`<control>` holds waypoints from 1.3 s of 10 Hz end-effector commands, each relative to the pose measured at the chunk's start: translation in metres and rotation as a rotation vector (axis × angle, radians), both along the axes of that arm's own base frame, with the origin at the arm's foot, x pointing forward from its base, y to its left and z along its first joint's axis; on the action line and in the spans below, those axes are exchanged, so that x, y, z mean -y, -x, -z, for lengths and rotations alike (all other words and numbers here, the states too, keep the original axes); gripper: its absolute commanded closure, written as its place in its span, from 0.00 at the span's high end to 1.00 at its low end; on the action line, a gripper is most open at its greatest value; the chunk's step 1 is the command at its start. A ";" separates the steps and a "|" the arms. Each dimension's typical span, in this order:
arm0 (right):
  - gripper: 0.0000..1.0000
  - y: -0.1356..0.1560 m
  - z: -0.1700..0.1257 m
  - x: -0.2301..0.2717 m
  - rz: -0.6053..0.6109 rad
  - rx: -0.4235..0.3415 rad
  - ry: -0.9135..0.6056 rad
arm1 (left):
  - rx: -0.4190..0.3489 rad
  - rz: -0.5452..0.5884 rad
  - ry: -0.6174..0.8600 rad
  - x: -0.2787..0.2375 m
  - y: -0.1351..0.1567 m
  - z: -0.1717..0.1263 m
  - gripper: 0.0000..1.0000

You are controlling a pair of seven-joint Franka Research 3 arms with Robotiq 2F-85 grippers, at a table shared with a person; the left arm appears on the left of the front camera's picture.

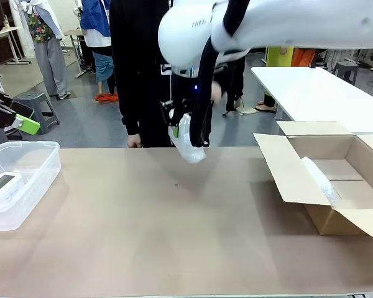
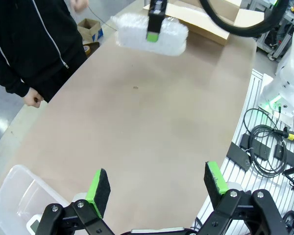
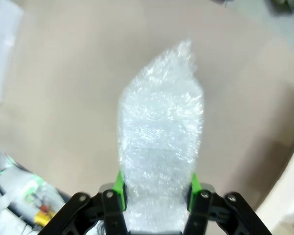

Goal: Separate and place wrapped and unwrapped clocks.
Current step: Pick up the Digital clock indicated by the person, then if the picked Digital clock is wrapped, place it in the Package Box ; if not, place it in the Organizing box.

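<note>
Glossy bubble-wrapped bundle (image 3: 160, 147), matt table (image 1: 174, 236)

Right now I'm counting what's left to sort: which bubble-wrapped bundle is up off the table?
The bubble-wrapped bundle clamped in the right gripper, hanging above the table's far middle. The other bundle lies inside the cardboard box.

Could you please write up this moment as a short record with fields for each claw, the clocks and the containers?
right claw: shut on bubble-wrapped clock, held above the table
left claw: open, holding nothing
unwrapped clock: lying in the clear plastic bin, robot's left
second wrapped bundle: inside the cardboard box, robot's right
person: standing at the far side
</note>
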State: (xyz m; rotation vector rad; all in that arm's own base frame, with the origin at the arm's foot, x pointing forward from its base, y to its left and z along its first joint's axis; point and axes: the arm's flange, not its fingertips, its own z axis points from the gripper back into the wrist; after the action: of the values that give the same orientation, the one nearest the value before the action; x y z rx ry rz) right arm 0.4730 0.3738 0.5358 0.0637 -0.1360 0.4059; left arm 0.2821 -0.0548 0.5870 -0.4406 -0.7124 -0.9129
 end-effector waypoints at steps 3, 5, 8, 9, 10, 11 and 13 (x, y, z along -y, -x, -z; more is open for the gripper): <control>0.06 0.053 -0.039 0.011 0.005 0.108 -0.018 | 0.001 0.014 -0.006 0.000 0.000 0.001 1.00; 0.06 0.038 -0.037 0.004 0.016 0.082 -0.021 | 0.001 0.014 -0.006 0.000 0.000 0.001 1.00; 0.06 0.055 -0.054 0.003 -0.026 0.090 -0.011 | 0.001 0.014 -0.006 0.000 0.000 0.001 1.00; 0.06 0.055 -0.054 0.003 -0.026 0.090 -0.011 | 0.001 0.014 -0.006 0.000 0.000 0.001 1.00; 0.06 0.055 -0.054 0.003 -0.026 0.090 -0.011 | 0.001 0.014 -0.006 0.000 0.000 0.001 1.00; 0.06 0.055 -0.054 0.003 -0.026 0.090 -0.011 | 0.001 0.014 -0.006 0.000 0.000 0.001 1.00; 0.06 0.055 -0.054 0.003 -0.026 0.090 -0.011 | 0.001 0.014 -0.006 0.000 0.000 0.001 1.00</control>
State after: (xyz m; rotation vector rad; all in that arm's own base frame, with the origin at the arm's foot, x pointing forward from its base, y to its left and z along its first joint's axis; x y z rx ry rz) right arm 0.4195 0.3731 0.5870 0.0591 -0.2250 0.4346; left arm 0.2820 -0.0549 0.5870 -0.4406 -0.7124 -0.9131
